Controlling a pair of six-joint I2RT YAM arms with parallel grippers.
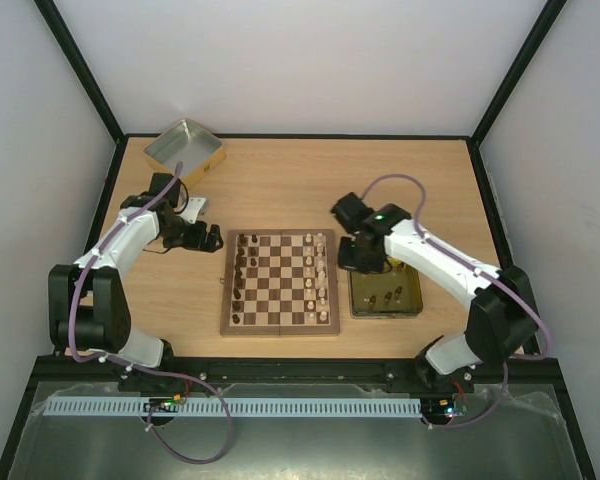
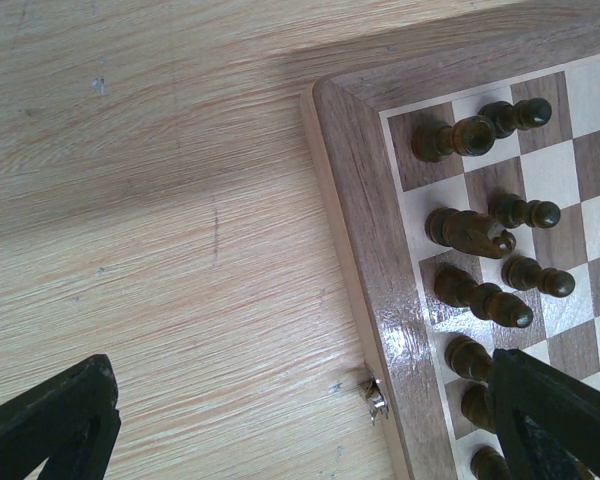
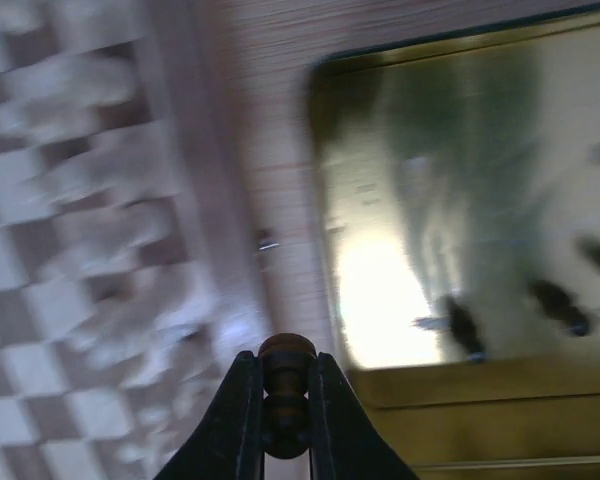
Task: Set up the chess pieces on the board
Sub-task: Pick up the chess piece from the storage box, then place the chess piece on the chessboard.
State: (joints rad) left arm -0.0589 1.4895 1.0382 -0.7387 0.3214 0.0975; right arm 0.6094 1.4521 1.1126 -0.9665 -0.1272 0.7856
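In your right wrist view everything behind the fingers (image 3: 238,415) is smeared. The board (image 3: 70,250) and its cream pieces (image 3: 110,170) melt together, and the dark pieces (image 3: 560,305) in the yellow tin (image 3: 400,150) are only smudges. The fingers cover the lower part of the dark piece (image 3: 286,362) between them. From above, the pieces (image 1: 240,280) are too small for you to tell their kind.
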